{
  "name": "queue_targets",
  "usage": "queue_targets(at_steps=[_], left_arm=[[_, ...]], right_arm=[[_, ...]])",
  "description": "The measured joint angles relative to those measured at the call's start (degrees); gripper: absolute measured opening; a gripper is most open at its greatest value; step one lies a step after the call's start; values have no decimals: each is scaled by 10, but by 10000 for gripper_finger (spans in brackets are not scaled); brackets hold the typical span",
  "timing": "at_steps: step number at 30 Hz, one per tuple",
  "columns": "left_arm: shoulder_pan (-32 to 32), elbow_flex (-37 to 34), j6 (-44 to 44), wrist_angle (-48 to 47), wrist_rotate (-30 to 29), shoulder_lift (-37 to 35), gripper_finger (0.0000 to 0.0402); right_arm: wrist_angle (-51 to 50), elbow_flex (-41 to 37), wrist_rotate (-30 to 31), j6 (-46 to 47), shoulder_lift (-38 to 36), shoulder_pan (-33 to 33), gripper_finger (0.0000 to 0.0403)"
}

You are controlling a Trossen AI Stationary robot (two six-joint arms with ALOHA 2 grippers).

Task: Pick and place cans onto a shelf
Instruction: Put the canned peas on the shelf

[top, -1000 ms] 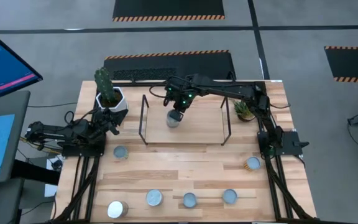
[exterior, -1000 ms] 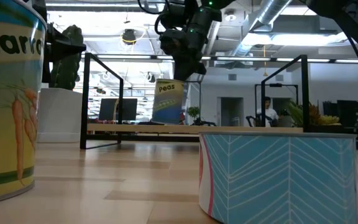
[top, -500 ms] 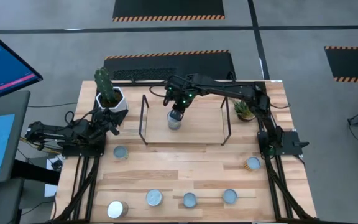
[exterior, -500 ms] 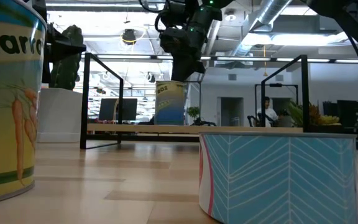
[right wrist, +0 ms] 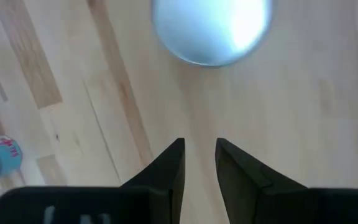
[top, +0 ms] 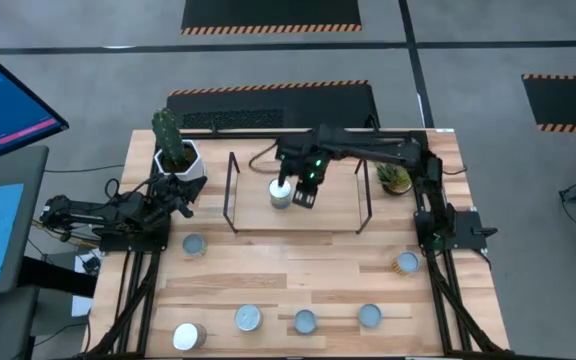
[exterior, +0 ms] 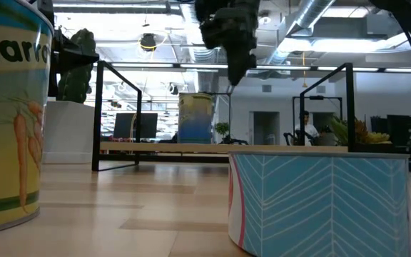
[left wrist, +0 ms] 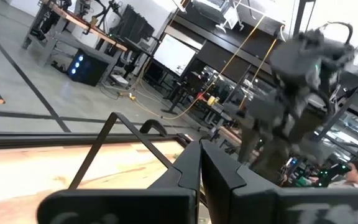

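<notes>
We see a table (top: 298,260) of pale, smooth wood, a shelf (top: 230,190) of thin matt black metal rods, and cans (top: 248,319) with shiny metal tops.

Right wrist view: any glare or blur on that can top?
Right wrist view: the round silvery can top carries a bright white glare patch and soft edges. Left wrist view: the distant right arm is motion-blurred. Low view: the near teal herringbone-patterned can looms large.

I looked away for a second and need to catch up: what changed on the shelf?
The right pincer let go of the can, lifted and slid toward the robot's right; the can now stands upright alone inside the shelf. The left pincer, shut, and the other cans stayed put.
</notes>
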Motion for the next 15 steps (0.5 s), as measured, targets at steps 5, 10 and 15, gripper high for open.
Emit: queue_targets(at_steps=[5,10,15], left_arm=[[0,0,-2,0,0,0,0],[0,0,-3,0,0,0,0],[0,0,-12,0,0,0,0]], right_arm=[[53,-48,6,3,9,16,100],[139,-81,17,5,15,15,93],[173,-84,18,6,21,1,90]])
